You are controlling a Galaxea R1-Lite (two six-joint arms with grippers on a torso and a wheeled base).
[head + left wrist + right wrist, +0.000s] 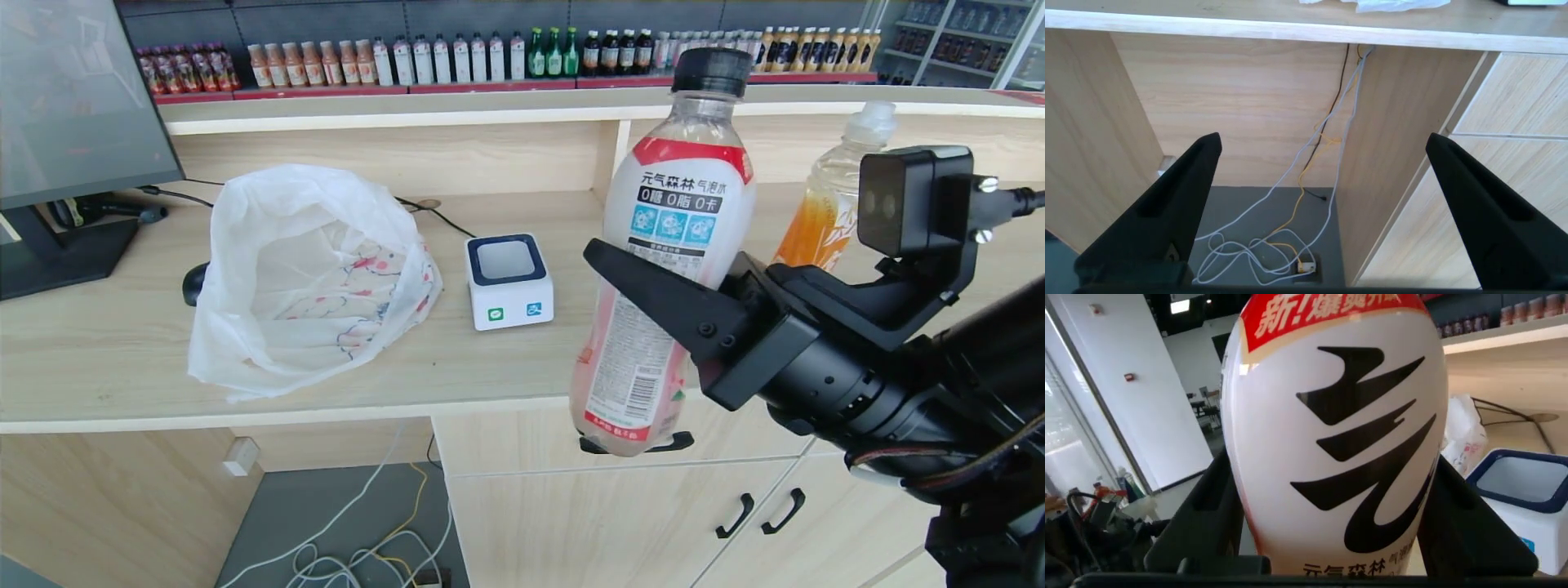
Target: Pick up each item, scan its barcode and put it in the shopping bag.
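Note:
My right gripper (645,306) is shut on a pink-and-white drink bottle (665,261) with a black cap, holding it upright in the air to the right of the scanner (509,280). The bottle's barcode faces the head camera. In the right wrist view the bottle (1339,433) sits between the fingers, with the scanner (1527,490) and bag (1463,433) beyond it. The white plastic shopping bag (302,269) lies open on the counter, left of the scanner. An orange drink bottle (829,196) stands behind my right arm. My left gripper (1323,212) hangs open below the counter edge, over floor cables.
A monitor (73,98) on a stand occupies the counter's far left. A raised wooden ledge (392,106) runs behind the counter, with shelves of bottled drinks (490,57) farther back. Cabinet doors with black handles (759,510) lie below the counter (106,359).

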